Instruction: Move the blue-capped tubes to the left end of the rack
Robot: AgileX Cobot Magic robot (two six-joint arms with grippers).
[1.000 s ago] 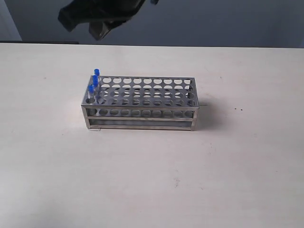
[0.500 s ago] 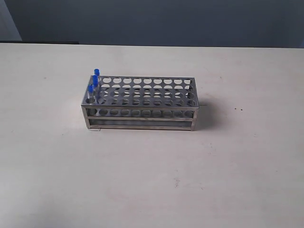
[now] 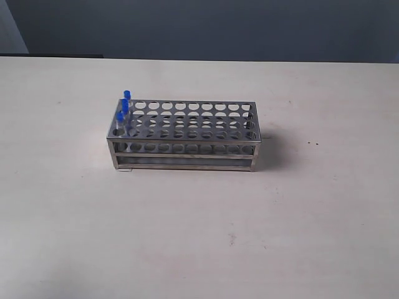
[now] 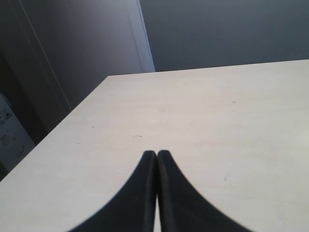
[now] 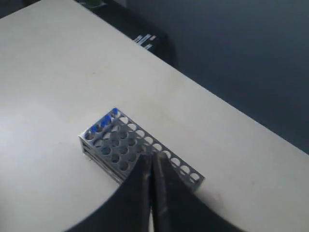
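Note:
The steel rack [image 3: 187, 138] stands on the table near the middle of the exterior view. The blue-capped tubes [image 3: 123, 112] stand upright in holes at its left end; their caps overlap, so I cannot count them. From high above, the right wrist view shows the rack [image 5: 120, 150] with the blue caps [image 5: 106, 119] at one end. My right gripper [image 5: 152, 160] is shut, empty, far above the rack. My left gripper [image 4: 156, 153] is shut on nothing over bare table. Neither gripper shows in the exterior view.
The pale table [image 3: 199, 237] spreads wide around the rack. A dark wall lies behind it. The left wrist view shows the table's edge [image 4: 72, 113] and a dark drop beyond. A black box [image 5: 145, 41] sits off the table's far side.
A dark arm that hung at the top of the exterior view one second ago has withdrawn out of sight. The rack and tubes have not moved.

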